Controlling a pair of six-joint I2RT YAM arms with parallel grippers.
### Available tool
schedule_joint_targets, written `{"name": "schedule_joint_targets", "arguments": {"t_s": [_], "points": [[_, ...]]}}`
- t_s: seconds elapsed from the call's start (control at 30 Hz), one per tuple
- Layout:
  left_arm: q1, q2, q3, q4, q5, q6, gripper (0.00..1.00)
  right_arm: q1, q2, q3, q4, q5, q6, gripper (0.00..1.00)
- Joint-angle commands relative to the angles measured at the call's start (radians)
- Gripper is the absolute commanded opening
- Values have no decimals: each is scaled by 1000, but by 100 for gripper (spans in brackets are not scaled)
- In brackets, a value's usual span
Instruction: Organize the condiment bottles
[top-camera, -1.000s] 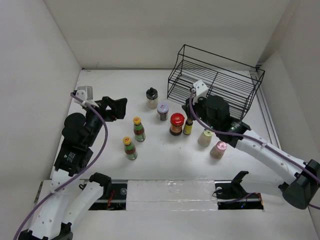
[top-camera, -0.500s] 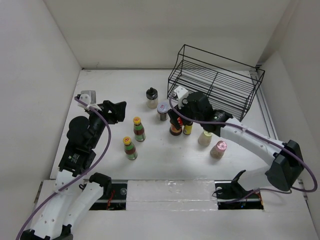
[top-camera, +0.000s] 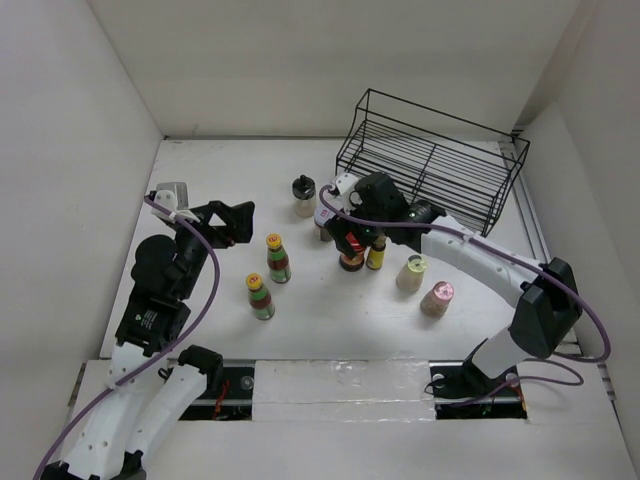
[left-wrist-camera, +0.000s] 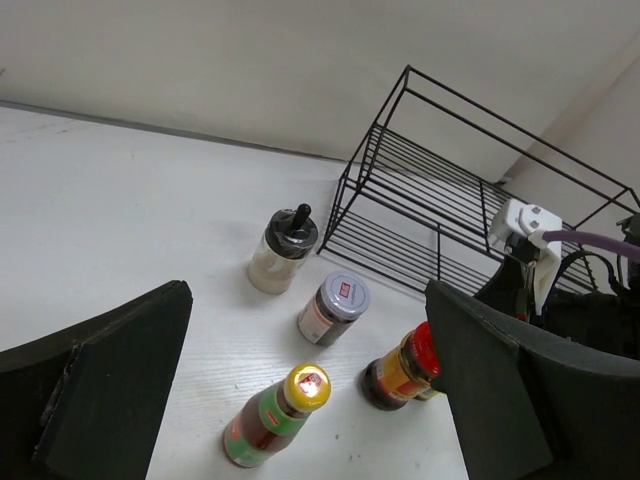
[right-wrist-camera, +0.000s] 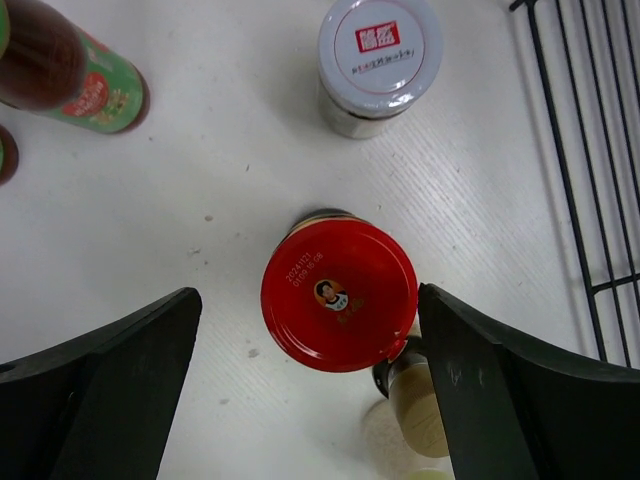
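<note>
Beneath right tool (right-wrist-camera: 308, 300), red-lidded jar (right-wrist-camera: 340, 290)

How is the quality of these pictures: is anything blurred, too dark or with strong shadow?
Right wrist view: the red-lidded jar is sharp, its lid print clear; the near fingers are dark and featureless. Left wrist view: the wire rack is crisp. Top view: even light, only faint shadows.

A robot lab cell: bare white walls (top-camera: 300, 60) box in a table (top-camera: 230, 170) bearing two arms (top-camera: 160, 300).
</note>
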Motion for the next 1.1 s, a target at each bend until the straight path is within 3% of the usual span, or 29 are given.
{"name": "schedule_joint_targets", "arguments": {"t_s": [0.0, 0.3, 0.7, 0.8, 0.83, 1.07], "points": [[2, -4, 7, 30, -22, -2, 100, -17, 17, 52, -68, -45, -16, 95], [2, -14, 7, 40, -22, -2, 100, -46, 51, 44, -68, -53, -25, 95], [2, -14, 7, 40, -13, -2, 100, -59, 86, 24, 18, -91, -36, 78], [2, -14, 7, 40, -13, -2, 100, -59, 64, -5, 82, -100, -13, 78], [2, -23, 7, 40, -2, -2, 100, -59, 64, -5, 82, -100, -13, 69], [2, -32, 7, 40, -2, -2, 100, -59, 38, 23, 59, -62, -2, 51]]}}
